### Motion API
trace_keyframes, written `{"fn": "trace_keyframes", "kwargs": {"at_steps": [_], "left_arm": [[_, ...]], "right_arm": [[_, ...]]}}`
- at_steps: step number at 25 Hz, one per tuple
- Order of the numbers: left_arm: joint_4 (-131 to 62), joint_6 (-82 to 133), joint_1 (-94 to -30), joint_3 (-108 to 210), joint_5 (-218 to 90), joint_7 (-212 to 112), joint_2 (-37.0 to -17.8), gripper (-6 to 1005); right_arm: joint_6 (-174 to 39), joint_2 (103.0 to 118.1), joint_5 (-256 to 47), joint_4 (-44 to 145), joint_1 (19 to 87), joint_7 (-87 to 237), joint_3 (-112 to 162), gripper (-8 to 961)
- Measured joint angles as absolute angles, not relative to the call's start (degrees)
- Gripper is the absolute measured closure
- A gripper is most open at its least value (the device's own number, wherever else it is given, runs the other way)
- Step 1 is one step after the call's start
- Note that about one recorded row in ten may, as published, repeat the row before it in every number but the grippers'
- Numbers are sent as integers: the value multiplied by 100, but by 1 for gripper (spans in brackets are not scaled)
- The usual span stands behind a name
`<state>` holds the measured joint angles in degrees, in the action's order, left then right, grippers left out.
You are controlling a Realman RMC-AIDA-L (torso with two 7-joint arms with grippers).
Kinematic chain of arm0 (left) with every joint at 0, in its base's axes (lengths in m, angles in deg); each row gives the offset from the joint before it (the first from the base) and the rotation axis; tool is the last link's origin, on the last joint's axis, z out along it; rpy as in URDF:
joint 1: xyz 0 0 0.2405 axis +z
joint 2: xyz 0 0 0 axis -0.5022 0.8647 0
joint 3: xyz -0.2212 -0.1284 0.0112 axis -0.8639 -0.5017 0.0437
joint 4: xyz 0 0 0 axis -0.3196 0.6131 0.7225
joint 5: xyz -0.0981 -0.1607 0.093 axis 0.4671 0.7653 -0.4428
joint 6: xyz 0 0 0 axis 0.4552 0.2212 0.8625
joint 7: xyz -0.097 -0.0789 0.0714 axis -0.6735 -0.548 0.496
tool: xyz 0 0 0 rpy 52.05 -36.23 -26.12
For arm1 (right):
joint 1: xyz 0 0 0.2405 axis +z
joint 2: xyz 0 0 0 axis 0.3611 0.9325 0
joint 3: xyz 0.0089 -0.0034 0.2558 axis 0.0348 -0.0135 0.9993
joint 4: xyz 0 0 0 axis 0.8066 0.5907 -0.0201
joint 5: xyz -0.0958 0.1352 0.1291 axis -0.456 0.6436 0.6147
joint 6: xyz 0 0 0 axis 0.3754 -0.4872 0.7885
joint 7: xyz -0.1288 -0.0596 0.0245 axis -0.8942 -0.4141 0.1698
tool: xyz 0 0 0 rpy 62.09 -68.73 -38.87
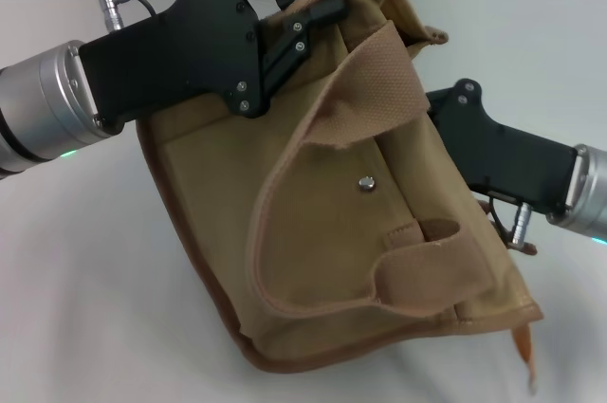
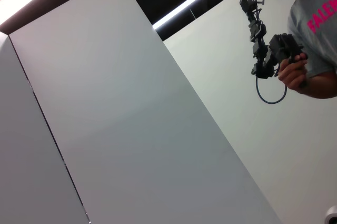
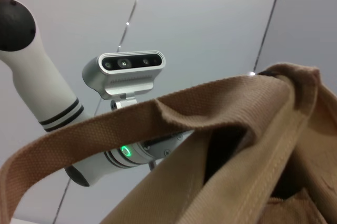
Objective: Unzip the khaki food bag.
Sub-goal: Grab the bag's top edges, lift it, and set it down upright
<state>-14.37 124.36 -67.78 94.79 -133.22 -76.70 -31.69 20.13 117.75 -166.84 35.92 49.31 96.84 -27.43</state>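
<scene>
Bag (image 1: 313,232) lay tipped over the desk (image 1: 85,308), lifted at its top corner where the left pincer (image 1: 318,7) was clenched on the rim fabric. The right pincer (image 1: 446,123) reached in behind the bag's far side, its grip hidden, so I cannot tell whether it held anything. No zipper showed, so progress on unzipping could not be judged.

Left hand (image 1: 318,12): matte black plates w/ linkage bars and silver screw heads, on a brushed-silver cylindrical wrist w/ a green LED at 6 o'clock; silver plug and black cable at 11 o'clock. Right hand (image 1: 446,109): same black housing, silver wrist, teal LED, silver connector below. Right wrist view: white arm w/ black bands, silver camera bar (image 3: 125,72).
</scene>
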Motion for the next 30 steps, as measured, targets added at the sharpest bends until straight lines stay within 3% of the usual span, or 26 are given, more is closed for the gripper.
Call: {"fn": "trace_keyframes", "kwargs": {"at_steps": [9, 18, 23, 30], "left_arm": [[-1460, 12360, -6763, 9483, -13134, -7670, -3169, 829], [-1523, 12176, -6788, 9483, -12905, -7667, -3168, 823], [-1591, 12117, -6795, 9485, -12856, -7615, -3168, 821], [-1629, 12111, -6803, 9483, -12843, -7577, -3168, 816]], "right_arm": [[2470, 11738, -16684, 3394, 4096, 9462, -2582, 935], [3114, 11668, -16775, 3014, 2630, 9425, -2380, 923], [3345, 11576, -17138, 3070, 2176, 9421, -1973, 916], [3171, 11582, -17214, 3370, 2178, 9790, -1152, 906]]}}
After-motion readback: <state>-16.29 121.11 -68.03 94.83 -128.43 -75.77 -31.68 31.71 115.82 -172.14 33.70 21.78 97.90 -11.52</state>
